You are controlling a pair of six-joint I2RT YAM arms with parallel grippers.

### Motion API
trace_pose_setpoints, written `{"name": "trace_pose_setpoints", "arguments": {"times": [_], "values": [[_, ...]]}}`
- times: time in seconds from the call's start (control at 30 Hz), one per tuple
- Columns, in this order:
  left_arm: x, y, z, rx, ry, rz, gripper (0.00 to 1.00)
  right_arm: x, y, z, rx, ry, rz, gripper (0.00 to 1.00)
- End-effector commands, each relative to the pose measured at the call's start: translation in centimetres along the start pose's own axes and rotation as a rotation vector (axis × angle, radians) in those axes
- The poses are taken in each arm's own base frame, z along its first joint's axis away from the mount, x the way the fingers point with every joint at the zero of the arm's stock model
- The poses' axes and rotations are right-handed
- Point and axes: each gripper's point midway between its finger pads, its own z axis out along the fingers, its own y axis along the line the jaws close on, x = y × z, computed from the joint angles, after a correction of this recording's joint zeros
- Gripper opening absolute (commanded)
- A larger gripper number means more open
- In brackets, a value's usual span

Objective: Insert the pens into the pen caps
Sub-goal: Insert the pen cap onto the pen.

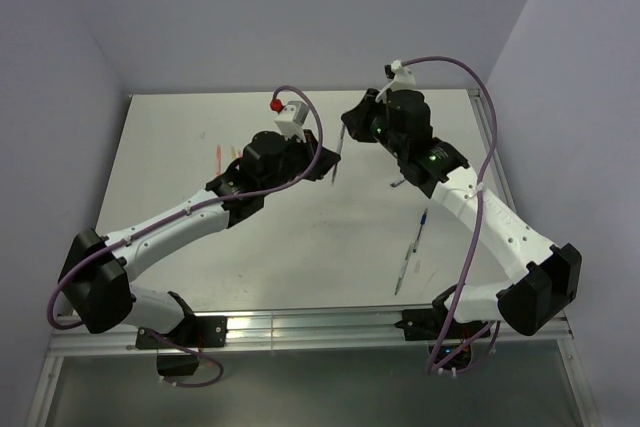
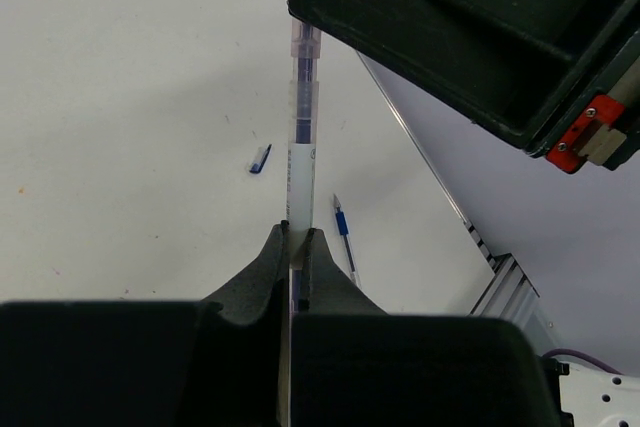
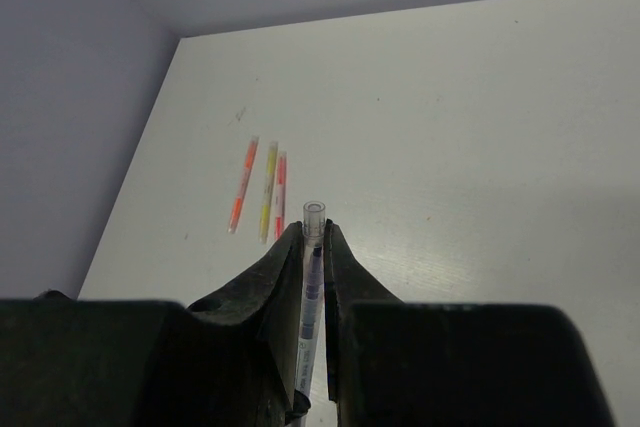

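A thin white pen with dark ink sticks out of my left gripper, which is shut on its barrel. The pen's far end sits inside a clear pen cap. My right gripper is shut on that cap, with the pen running lengthwise between its fingers. In the top view the two grippers meet above the middle of the table, left gripper just below right gripper, with the pen between them. A dark blue pen cap lies loose on the table.
An orange pen, a yellow pen and a red pen lie side by side at the far left. A blue pen and a pale green pen lie right of centre. The table rail runs along the near edge.
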Motion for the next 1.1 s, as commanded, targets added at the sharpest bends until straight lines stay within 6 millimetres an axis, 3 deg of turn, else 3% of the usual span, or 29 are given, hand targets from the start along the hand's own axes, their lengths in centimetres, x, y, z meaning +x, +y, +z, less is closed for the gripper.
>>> {"name": "trace_pose_setpoints", "arguments": {"times": [0.0,0.27,0.47,0.87,1.07], "values": [[-3.6,-1.1,-0.9,0.018,-0.119,0.018,0.0,-0.9,0.8,-0.4,-0.008,-0.012,-0.019,0.0],[-4.0,-0.6,-1.1,-0.002,-0.142,0.015,0.0,-0.6,1.4,-0.5,-0.024,-0.004,-0.023,0.0],[-4.9,-0.3,-1.5,-0.006,-0.173,-0.014,0.0,0.9,2.2,-0.4,-0.036,0.031,-0.032,0.0],[-5.6,-0.2,-2.3,-0.01,-0.219,-0.041,0.0,2.7,2.3,-1.7,-0.085,0.031,-0.043,0.0],[-5.7,-0.5,-2.4,0.017,-0.233,-0.041,0.0,3.4,3.3,-2.5,-0.176,0.026,-0.042,0.0]]}}
